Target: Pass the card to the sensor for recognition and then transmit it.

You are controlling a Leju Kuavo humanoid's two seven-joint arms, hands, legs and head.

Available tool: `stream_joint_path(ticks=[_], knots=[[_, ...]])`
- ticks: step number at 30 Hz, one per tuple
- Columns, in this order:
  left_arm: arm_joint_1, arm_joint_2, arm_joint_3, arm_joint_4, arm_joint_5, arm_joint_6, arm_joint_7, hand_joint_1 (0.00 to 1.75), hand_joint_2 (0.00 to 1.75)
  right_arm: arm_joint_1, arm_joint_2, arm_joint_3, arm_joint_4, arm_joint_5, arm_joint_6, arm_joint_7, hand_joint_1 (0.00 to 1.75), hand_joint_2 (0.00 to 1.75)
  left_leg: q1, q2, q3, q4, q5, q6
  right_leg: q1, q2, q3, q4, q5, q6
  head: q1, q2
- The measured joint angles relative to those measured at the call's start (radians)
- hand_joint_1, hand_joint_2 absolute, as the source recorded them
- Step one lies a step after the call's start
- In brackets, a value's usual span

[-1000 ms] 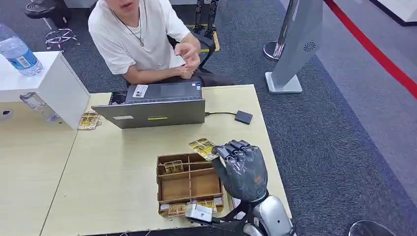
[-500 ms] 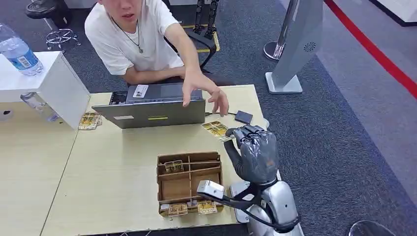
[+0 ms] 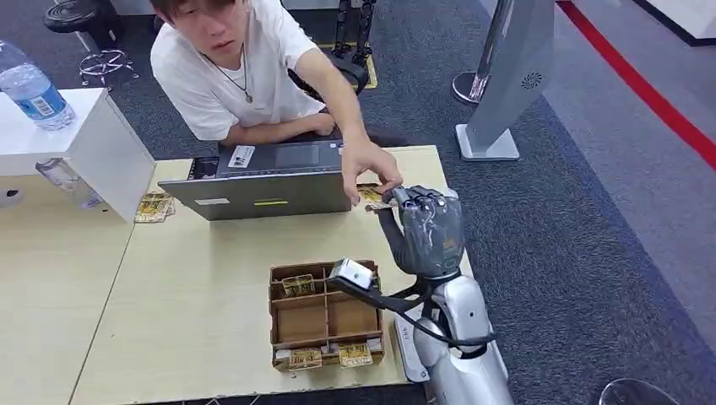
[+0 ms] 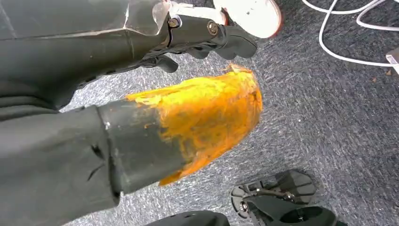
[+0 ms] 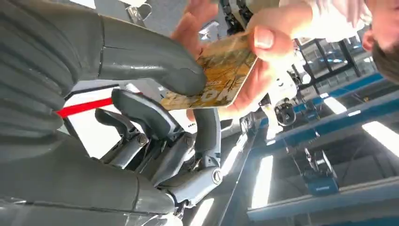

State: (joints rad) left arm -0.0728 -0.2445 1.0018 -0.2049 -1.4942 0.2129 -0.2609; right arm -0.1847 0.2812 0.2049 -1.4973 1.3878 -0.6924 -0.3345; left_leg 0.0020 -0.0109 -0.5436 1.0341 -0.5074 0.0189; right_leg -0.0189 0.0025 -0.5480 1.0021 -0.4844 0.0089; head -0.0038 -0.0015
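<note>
The right hand (image 3: 426, 232), dark grey and smooth with a ribbed cover behind it, is raised above the far right part of the pale wooden tabletop (image 3: 203, 312), just right of the laptop (image 3: 266, 181). It pinches the card (image 5: 214, 77), a thin, stiff rectangle printed in yellow and brown, between its thick grey thumb and darker fingers (image 5: 141, 113). A person's hand (image 3: 371, 169), reaching past the laptop's right end, has its thumb and fingers on the opposite end of the same card, so both hands touch it at once.

The laptop is a flat grey slab with square corners, its lid turned toward the robot. Nearer the robot than the laptop lies a brown wooden tray (image 3: 325, 316), rectangular and split into compartments by thin partitions; more yellow-brown cards lie in some of them. Left of the laptop, a small stack of similar cards (image 3: 154, 207) lies at the tabletop's edge beside a white box (image 3: 80, 139) bearing a clear plastic bottle (image 3: 32, 89).

Between the laptop and the tray the tabletop is bare. Its right edge runs just under the raised hand, with dark grey carpet (image 3: 574, 253) beyond.

The left hand (image 4: 197, 35) hangs over speckled grey carpet; it is open, its fingers extended.
</note>
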Motion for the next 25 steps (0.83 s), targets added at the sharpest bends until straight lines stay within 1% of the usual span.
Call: stream_joint_path(ticks=[3,4,5,6,7,8,12,16,20,22,25], knots=[[0.000,-0.001,-0.001,0.000,0.000,0.000,0.000,0.00,0.00,-0.008,0.001,-0.001,0.016,0.000,0.000,0.003,1.75,1.75,0.000,0.000,0.000,0.000,0.000,0.000,0.000,0.000,0.000,0.000,0.000,0.000,0.000,0.000],[0.000,-0.001,-0.001,0.000,0.000,0.000,0.000,0.00,0.00,-0.009,0.002,-0.002,0.019,0.000,0.000,0.003,1.26,1.75,0.000,0.000,0.000,0.000,0.000,0.000,0.000,0.000,0.000,0.000,0.000,0.000,0.000,0.000],[0.000,-0.001,-0.001,0.000,0.000,0.000,0.000,0.00,0.00,-0.009,0.002,-0.002,0.022,0.000,0.000,0.003,0.19,1.75,0.000,0.000,0.000,0.000,0.000,0.000,0.000,0.000,0.000,0.000,0.000,0.000,0.000,0.000],[0.000,-0.001,-0.001,0.000,0.000,0.000,0.000,0.00,0.00,-0.010,0.002,-0.002,0.025,0.000,0.000,0.009,0.00,1.75,0.000,0.000,0.000,0.000,0.000,0.000,0.000,0.000,0.000,0.000,0.000,0.000,0.000,0.000],[0.000,-0.001,-0.001,0.000,0.000,0.000,0.000,0.00,0.00,-0.011,0.002,-0.002,0.027,0.000,0.000,0.011,0.00,1.75,0.000,0.000,0.000,0.000,0.000,0.000,0.000,0.000,0.000,0.000,0.000,0.000,0.000,0.000],[0.000,-0.001,-0.001,0.000,0.000,0.000,0.000,0.00,0.00,-0.011,0.002,-0.001,0.029,0.003,0.000,0.018,0.00,0.00,0.000,0.000,0.000,0.000,0.000,0.000,0.000,0.000,0.000,0.000,0.000,0.000,0.000,0.000],[0.000,-0.001,-0.001,0.000,-0.003,0.000,0.000,0.00,0.00,-0.019,0.002,0.003,0.044,0.011,0.000,0.060,0.00,0.00,0.000,0.000,0.000,0.000,0.000,0.000,0.000,0.000,-0.001,0.000,0.000,0.000,0.000,0.000],[0.000,-0.002,-0.001,0.000,-0.002,-0.001,0.001,0.00,0.00,-0.020,0.002,0.013,0.046,-0.024,0.000,0.060,0.00,0.00,0.000,0.000,0.000,0.000,0.000,-0.001,0.000,0.000,-0.001,0.000,0.000,0.000,0.000,0.000],[0.000,-0.002,-0.001,0.000,0.002,-0.001,0.006,0.00,0.00,-0.013,0.002,0.018,0.034,-0.068,0.000,0.030,0.00,0.00,0.000,0.000,0.000,0.000,0.001,-0.001,0.000,0.000,-0.001,0.000,0.000,0.000,0.000,0.000],[0.001,-0.002,-0.001,0.000,0.004,0.000,0.007,0.00,0.00,0.003,0.000,0.017,0.013,-0.092,0.000,0.005,0.00,0.00,0.000,0.000,0.000,0.000,0.001,-0.001,0.000,0.000,-0.001,0.000,0.000,0.000,0.000,0.000],[0.001,-0.002,-0.001,0.000,0.008,0.003,0.008,0.00,0.00,0.039,-0.003,0.010,-0.020,-0.138,0.000,-0.050,0.00,0.00,0.000,0.000,0.000,0.000,0.000,-0.001,0.000,0.000,-0.001,0.000,0.000,0.000,0.000,0.000]])
